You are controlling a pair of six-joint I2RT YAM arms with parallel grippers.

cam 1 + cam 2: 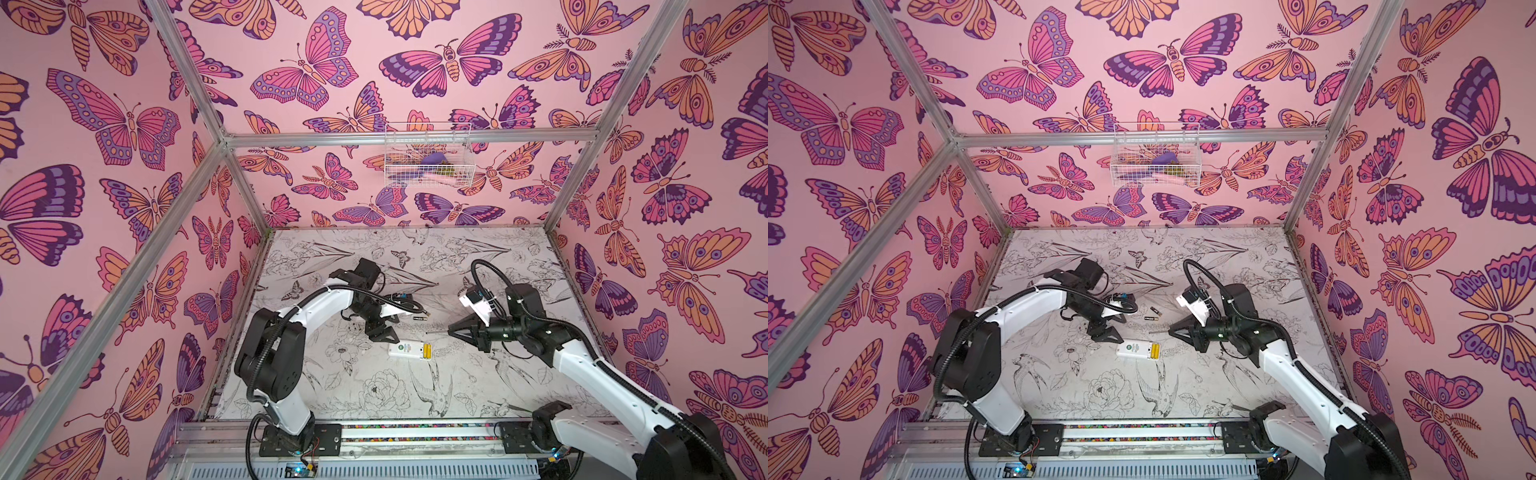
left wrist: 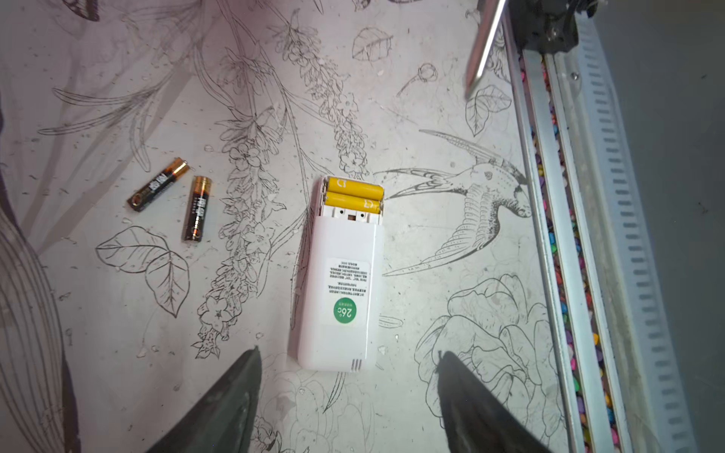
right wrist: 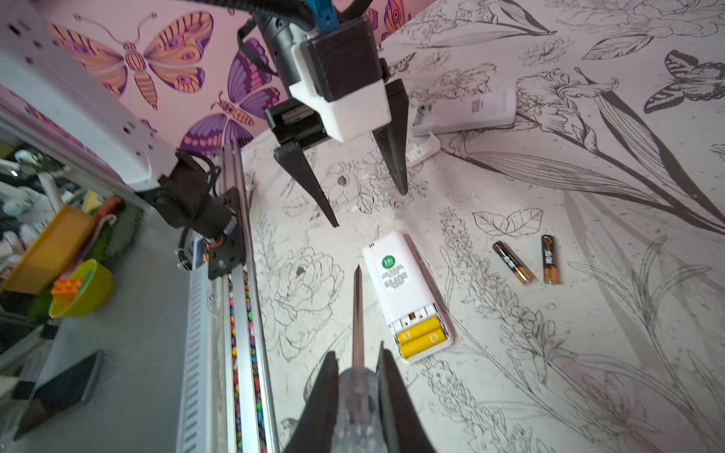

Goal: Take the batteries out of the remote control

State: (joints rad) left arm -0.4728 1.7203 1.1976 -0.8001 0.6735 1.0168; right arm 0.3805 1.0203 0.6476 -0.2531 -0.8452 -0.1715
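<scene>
- The remote control (image 1: 409, 350) (image 2: 341, 290) lies back side up in the middle of the table (image 1: 332, 395), long axis running left to right, its open battery bay at the right end
- Two yellow batteries (image 1: 426, 351) (image 3: 421, 337) sit side by side in that bay, crosswise to the remote, pointing near to far
- Two black batteries (image 1: 1152, 314) (image 2: 197, 208) lie loose on the table just beyond the remote's far side, close together but apart
- The left gripper (image 1: 384, 334) (image 3: 368, 208) hovers over the remote's left end, fingers spread, empty
- The right gripper (image 1: 451, 331) (image 3: 357, 351) is clenched on the clear handle of a screwdriver (image 3: 357, 306), shaft pointing left
</scene>
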